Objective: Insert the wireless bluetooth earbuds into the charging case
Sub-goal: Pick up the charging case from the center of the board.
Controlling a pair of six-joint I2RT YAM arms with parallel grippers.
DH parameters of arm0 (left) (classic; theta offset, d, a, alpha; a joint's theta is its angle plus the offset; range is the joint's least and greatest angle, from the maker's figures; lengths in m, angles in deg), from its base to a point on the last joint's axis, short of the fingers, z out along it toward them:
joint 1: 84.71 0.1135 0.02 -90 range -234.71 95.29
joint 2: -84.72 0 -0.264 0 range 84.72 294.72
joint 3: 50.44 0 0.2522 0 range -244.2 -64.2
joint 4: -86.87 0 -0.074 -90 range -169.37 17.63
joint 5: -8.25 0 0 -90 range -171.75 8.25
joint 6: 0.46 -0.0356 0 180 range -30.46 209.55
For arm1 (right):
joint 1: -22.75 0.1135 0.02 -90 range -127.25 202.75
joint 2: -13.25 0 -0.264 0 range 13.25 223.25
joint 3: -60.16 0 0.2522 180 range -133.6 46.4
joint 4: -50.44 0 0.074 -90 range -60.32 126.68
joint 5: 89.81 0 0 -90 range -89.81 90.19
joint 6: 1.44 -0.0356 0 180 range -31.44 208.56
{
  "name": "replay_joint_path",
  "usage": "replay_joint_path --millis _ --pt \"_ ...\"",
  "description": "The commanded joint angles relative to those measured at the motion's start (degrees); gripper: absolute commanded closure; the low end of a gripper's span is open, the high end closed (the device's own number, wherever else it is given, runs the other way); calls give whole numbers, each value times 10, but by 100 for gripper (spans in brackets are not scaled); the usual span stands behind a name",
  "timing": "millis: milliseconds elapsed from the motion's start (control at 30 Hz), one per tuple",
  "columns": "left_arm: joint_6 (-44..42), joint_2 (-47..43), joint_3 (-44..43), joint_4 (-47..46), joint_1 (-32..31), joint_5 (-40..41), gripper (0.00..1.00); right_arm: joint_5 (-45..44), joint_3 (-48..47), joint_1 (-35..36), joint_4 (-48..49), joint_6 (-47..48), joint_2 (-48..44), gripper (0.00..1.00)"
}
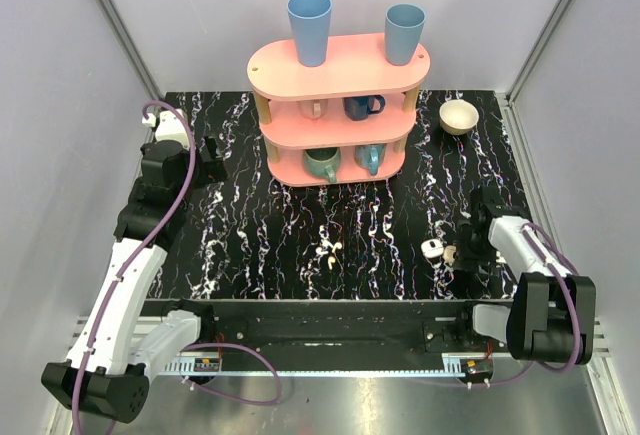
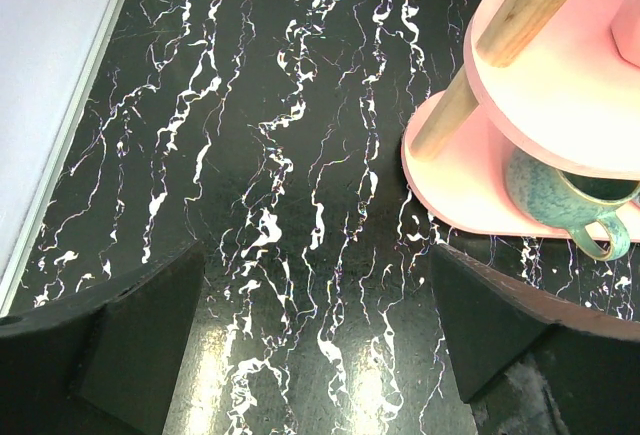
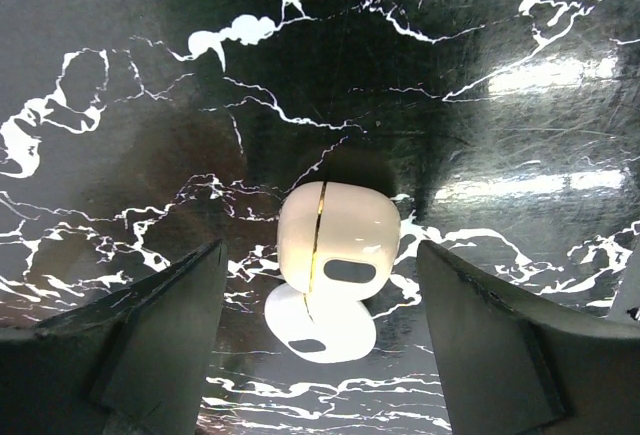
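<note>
The earbuds (image 1: 328,252) are tiny cream pieces lying on the black marbled table near its front middle, apart from both grippers. The charging case (image 3: 335,233) is a small rounded white box with a seam, shut, with a second white case with its own seam under it. In the top view the case (image 1: 432,248) lies at the front right, with the other case beside it. My right gripper (image 3: 320,255) is open, its fingers either side of the case and not touching it; it also shows in the top view (image 1: 467,242). My left gripper (image 2: 318,250) is open and empty at the back left (image 1: 212,155).
A pink three-tier shelf (image 1: 340,70) stands at the back middle, with two blue cups on top and mugs on the lower tiers. Its edge and a green mug (image 2: 560,195) are close to my left gripper. A beige bowl (image 1: 459,115) sits at the back right.
</note>
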Motion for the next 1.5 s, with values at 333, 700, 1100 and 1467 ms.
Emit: replay_joint_path --millis 333,700,1100,1467 --pt "-4 -9 1 -17 -1 17 1 -63 -13 -52 -13 32 -38 14" --pt "-3 -9 2 -17 -1 15 1 4 1 -55 5 60 -20 15" --pt "-3 -12 2 -17 -1 16 1 54 0 -55 46 67 33 18" --pt "-2 -13 2 -17 -2 9 1 -11 6 -56 15 21 -34 21"
